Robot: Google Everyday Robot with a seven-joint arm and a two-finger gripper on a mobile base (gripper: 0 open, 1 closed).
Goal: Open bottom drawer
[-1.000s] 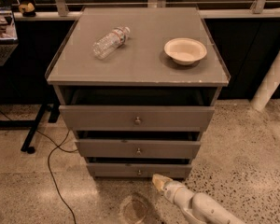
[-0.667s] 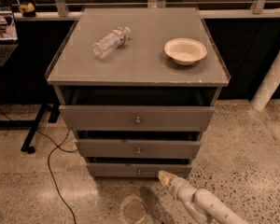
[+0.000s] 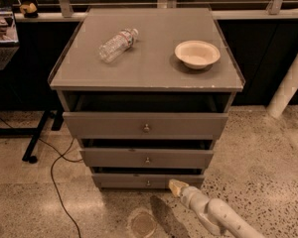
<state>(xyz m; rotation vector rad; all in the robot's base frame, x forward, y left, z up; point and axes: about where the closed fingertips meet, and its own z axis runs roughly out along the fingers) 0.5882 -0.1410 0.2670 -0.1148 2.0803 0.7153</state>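
Pale cream tool (image 3: 177, 187) on a rounded white arm, low at the foot of the grey desk (image 3: 149, 71), tip against or just short of the bottom drawer (image 3: 119, 181). Open or closed: closed.

Up and to the left of the tool, touching or nearly so: that bottom drawer, a flat matte grey front, shortest and narrowest of three, with a small round metal knob (image 3: 148, 183) at centre, just left of the tool tip.

Above the tool: middle drawer (image 3: 114, 157) and top drawer (image 3: 104, 124), same flat grey, same small knobs, a dark gap over each front.

Far above, on the smooth grey desk top: up and left, a clear plastic bottle (image 3: 117, 44) on its side, ribbed, label too small to read, contents not discernible; up and slightly right, a round cream bowl (image 3: 197, 54), shallow, with nothing visible inside.

Beneath and around the tool: speckled polished floor (image 3: 258, 157). Left of it, a thin black cable (image 3: 57, 182) in a loose curve. Below left, a round pale mark (image 3: 142, 223) on the floor.
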